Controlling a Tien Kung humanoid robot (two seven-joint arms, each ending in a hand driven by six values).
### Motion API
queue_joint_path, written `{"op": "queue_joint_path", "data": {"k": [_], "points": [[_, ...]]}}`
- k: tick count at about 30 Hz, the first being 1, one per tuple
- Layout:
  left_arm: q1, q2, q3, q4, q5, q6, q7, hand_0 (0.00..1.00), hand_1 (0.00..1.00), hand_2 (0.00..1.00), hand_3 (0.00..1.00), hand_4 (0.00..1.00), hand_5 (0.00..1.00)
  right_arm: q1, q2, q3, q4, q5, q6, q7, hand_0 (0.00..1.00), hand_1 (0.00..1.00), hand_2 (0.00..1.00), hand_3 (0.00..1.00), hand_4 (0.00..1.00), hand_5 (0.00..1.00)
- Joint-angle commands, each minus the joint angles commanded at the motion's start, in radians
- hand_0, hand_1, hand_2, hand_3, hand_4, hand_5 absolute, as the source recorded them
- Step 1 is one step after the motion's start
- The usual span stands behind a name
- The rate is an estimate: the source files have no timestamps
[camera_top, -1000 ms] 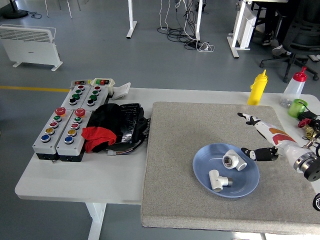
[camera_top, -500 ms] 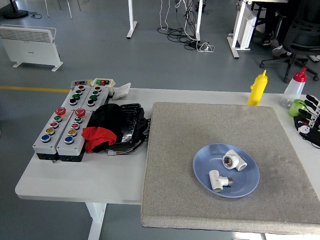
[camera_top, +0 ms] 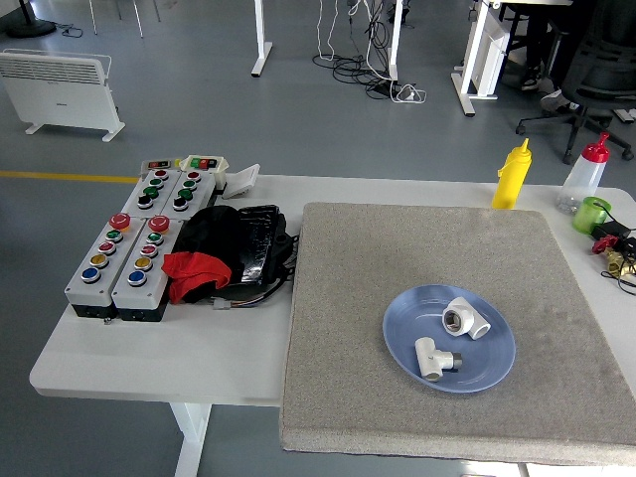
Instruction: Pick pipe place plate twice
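A blue plate [camera_top: 487, 375] lies on the grey mat [camera_top: 397, 298], about at its middle. Two white pipe fittings lie in the plate: a larger tee [camera_top: 465, 318] at the back and a smaller tee [camera_top: 434, 359] with a metal end at the front. Neither of my hands nor arms shows in the head view.
Grey button boxes [camera_top: 129, 258] stand at the table's left with more behind [camera_top: 179, 184], beside a black and red bundle [camera_top: 224, 253]. A yellow squeeze bottle [camera_top: 512, 174], a clear bottle with a red cap [camera_top: 584, 174], a green cup [camera_top: 593, 214] and small brass parts [camera_top: 613, 258] stand at the right.
My right hand drew back from beside the plate toward the right edge, then left the view. The two fittings stayed in the plate.
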Motion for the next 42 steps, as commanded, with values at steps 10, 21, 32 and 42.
{"op": "queue_joint_path", "data": {"k": [10,21,32,42], "points": [[-0.001,0.001,-0.003,0.000,0.002,-0.001,0.000,0.722,0.685,0.684,0.731,0.377,0.998,-0.040,0.024,0.026,0.016,0.175,-0.008,0.020,0.787,0.765,0.840,0.820,0.586,0.407],[0.017,-0.001,-0.015,-0.004,0.029,0.002,0.012,0.724,0.685,0.685,0.731,0.378,0.998,-0.066,0.027,0.019,0.019,0.186,-0.022,0.051,0.773,0.755,0.866,0.870,0.590,0.385],[0.026,-0.002,-0.026,-0.005,0.050,0.000,0.018,0.722,0.685,0.687,0.731,0.376,0.998,-0.071,0.032,0.007,0.012,0.183,-0.031,0.046,0.749,0.727,0.828,0.857,0.588,0.383],[0.026,-0.001,-0.020,-0.003,0.036,-0.002,0.010,0.722,0.685,0.687,0.729,0.376,0.998,-0.069,0.032,0.004,0.012,0.206,-0.015,0.007,0.725,0.686,0.739,0.791,0.589,0.382]]}}
